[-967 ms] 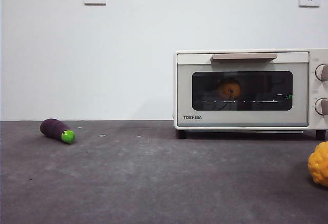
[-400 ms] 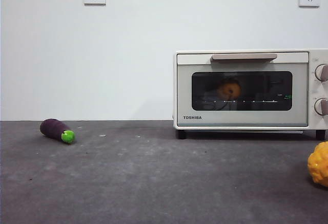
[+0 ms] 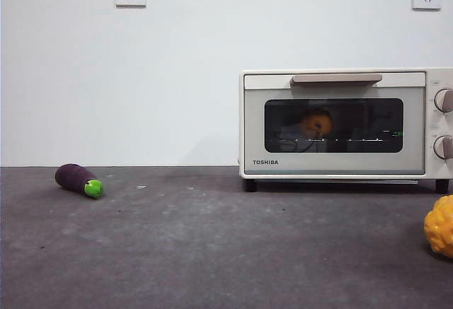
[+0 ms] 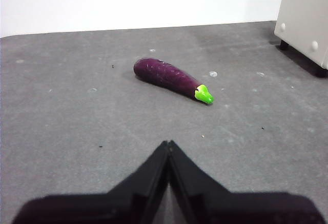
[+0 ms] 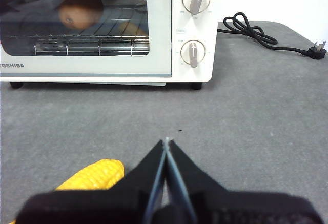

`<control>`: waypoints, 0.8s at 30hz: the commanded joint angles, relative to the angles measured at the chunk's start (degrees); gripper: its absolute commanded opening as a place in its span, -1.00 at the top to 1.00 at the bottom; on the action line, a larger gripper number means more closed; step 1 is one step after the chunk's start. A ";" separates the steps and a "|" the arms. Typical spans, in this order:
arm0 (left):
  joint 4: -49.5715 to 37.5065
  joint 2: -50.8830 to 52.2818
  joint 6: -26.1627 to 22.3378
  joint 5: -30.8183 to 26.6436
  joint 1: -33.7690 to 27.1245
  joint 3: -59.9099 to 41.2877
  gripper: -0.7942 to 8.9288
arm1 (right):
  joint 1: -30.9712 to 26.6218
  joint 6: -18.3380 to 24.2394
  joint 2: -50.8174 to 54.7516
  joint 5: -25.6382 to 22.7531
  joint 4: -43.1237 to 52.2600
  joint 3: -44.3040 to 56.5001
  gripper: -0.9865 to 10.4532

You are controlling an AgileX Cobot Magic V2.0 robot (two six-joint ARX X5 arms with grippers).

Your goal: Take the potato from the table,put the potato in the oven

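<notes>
The orange-brown potato [image 3: 316, 123] lies on the wire rack inside the cream-white oven [image 3: 340, 86], seen through the dark glass of its closed door; the right wrist view shows the potato [image 5: 79, 14] behind the oven [image 5: 161, 34] window too. My right gripper [image 5: 166, 143] is shut and empty, low over the table [image 5: 256, 111] in front of the oven. My left gripper [image 4: 168, 144] is shut and empty, hovering over the table [image 4: 61, 121] a short way from the eggplant. Neither arm shows in the front view.
A purple eggplant [image 3: 78, 179] with a green tip [image 4: 204, 94] lies at the left. A bumpy yellow-orange lump [image 3: 440, 225] sits at the right edge, beside my right gripper [image 5: 92, 175]. The oven's black power cord [image 5: 266, 34] trails on the table to its right.
</notes>
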State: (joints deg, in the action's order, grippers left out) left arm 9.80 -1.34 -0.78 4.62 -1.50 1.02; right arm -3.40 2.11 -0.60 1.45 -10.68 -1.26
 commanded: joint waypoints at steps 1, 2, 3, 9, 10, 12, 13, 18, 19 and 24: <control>-0.44 0.04 0.59 -0.13 -0.20 -0.57 0.84 | 0.00 -0.81 0.15 -0.13 0.09 0.46 0.83; -0.44 0.04 0.59 -0.13 -0.20 -0.57 0.84 | 0.00 -0.81 0.15 -0.20 0.09 0.46 0.83; -0.44 0.04 0.59 -0.13 -0.20 -0.57 0.84 | 0.00 -0.81 0.15 -0.20 0.09 0.46 0.83; -0.44 0.04 0.59 -0.13 -0.20 -0.57 0.84 | 0.00 -0.81 0.15 -0.22 0.11 0.46 0.83; -0.44 0.04 0.59 -0.13 -0.20 -0.57 0.84 | 0.00 -0.81 0.15 -0.28 0.11 0.46 0.83; -0.44 0.04 0.59 -0.13 -0.20 -0.57 0.84 | 0.37 -0.81 0.15 -0.39 0.11 0.46 0.83; -0.44 0.04 0.59 -0.13 -0.20 -0.57 0.84 | 0.63 -0.81 0.15 -0.39 0.11 0.46 0.83; -0.44 0.04 0.59 -0.13 -0.20 -0.57 0.84 | 1.92 -0.81 0.15 -0.44 0.13 0.46 0.83; -0.44 0.04 0.59 -0.13 -0.20 -0.57 0.84 | 1.95 -0.81 0.15 -0.39 0.13 0.46 0.83; -0.44 0.04 0.59 -0.13 -0.20 -0.57 0.84 | 1.95 -0.81 0.15 -0.42 0.13 0.46 0.83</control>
State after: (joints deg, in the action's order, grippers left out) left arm 9.80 -1.34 -0.78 4.62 -1.50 1.02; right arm -1.50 1.91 -0.60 1.10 -10.70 -1.26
